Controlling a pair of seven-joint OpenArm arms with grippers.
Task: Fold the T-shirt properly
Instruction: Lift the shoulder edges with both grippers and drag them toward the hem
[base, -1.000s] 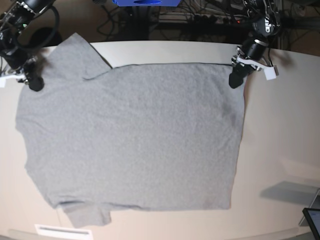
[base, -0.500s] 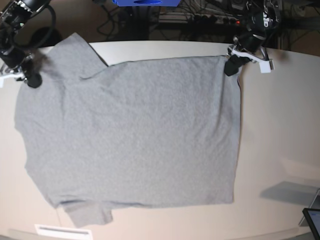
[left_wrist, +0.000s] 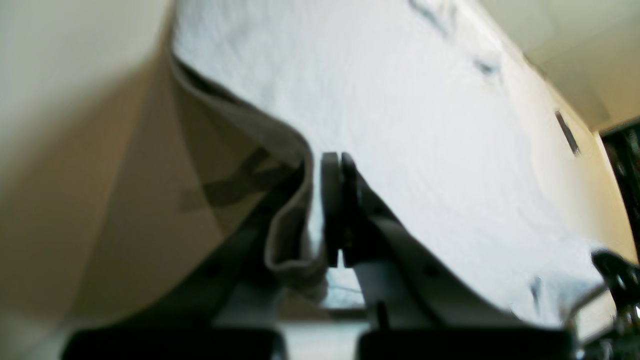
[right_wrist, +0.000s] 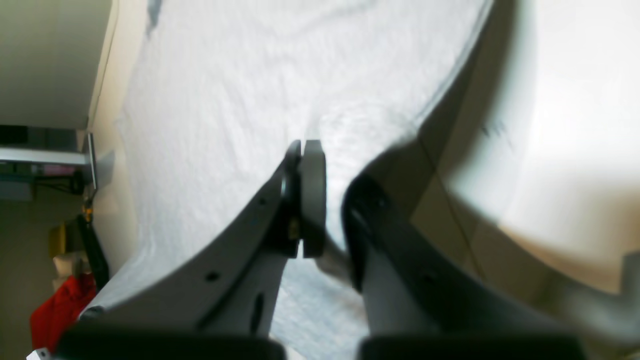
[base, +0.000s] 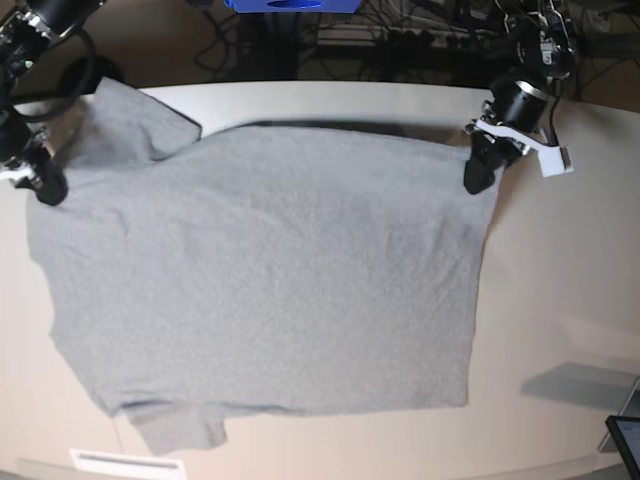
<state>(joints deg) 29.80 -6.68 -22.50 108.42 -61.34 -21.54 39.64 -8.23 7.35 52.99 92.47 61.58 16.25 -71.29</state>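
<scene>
I see the T-shirt (base: 260, 270) spread plain-side up on the table (base: 560, 290), its near sleeve fully in view. Left gripper (base: 478, 176) and right gripper (base: 45, 186) each clamp a far corner; both wrist views are blurred

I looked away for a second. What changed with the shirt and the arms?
Both pincers, left and right, stay shut on the T-shirt's far edge and lifted it, shifting outward. The near hem and sleeve stayed flat on the table.
</scene>
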